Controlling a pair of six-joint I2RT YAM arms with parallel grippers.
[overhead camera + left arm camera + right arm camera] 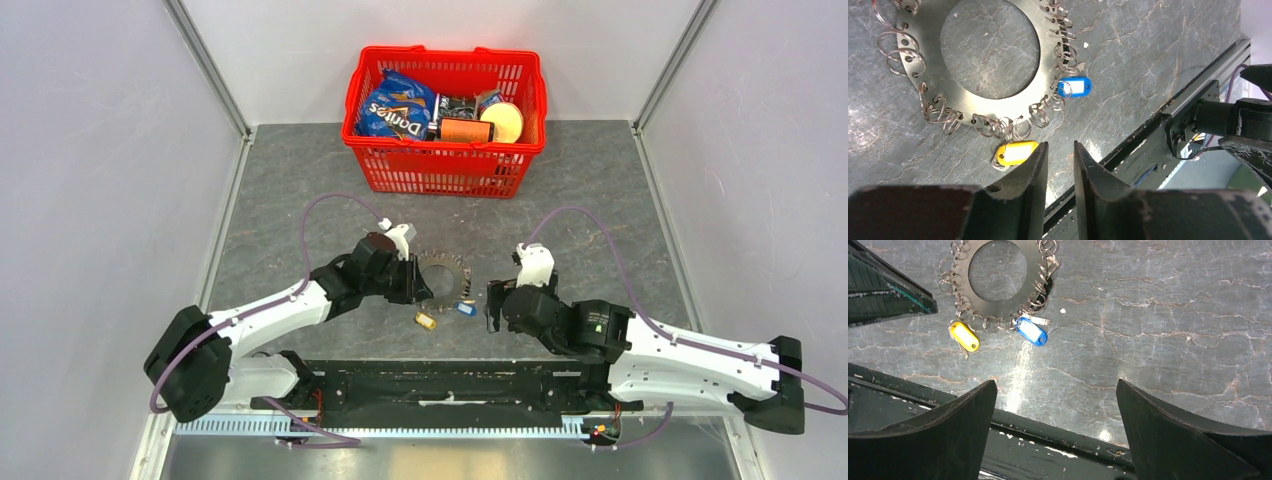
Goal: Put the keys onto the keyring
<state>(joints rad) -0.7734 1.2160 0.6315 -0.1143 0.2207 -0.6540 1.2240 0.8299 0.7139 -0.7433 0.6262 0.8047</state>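
The keyring (pixel 447 272) is a flat grey metal disc with a hollow centre and a fringe of wire rings, lying mid-table. The yellow-headed key (pixel 426 320) and the blue-headed key (pixel 465 309) lie on the table against its near fringe; whether they are linked to it I cannot tell. My left gripper (pixel 418 285) hovers over the disc's left side. In the left wrist view its jaws (pixel 1060 145) stand a narrow gap apart with nothing between, beside the yellow key (pixel 1015 152). My right gripper (pixel 1056 382) is wide open and empty, short of the blue key (pixel 1031 331).
A red basket (pixel 445 172) of snack packets stands at the back of the table. A black rail (pixel 450 385) runs along the near edge between the arm bases. Grey walls close in both sides.
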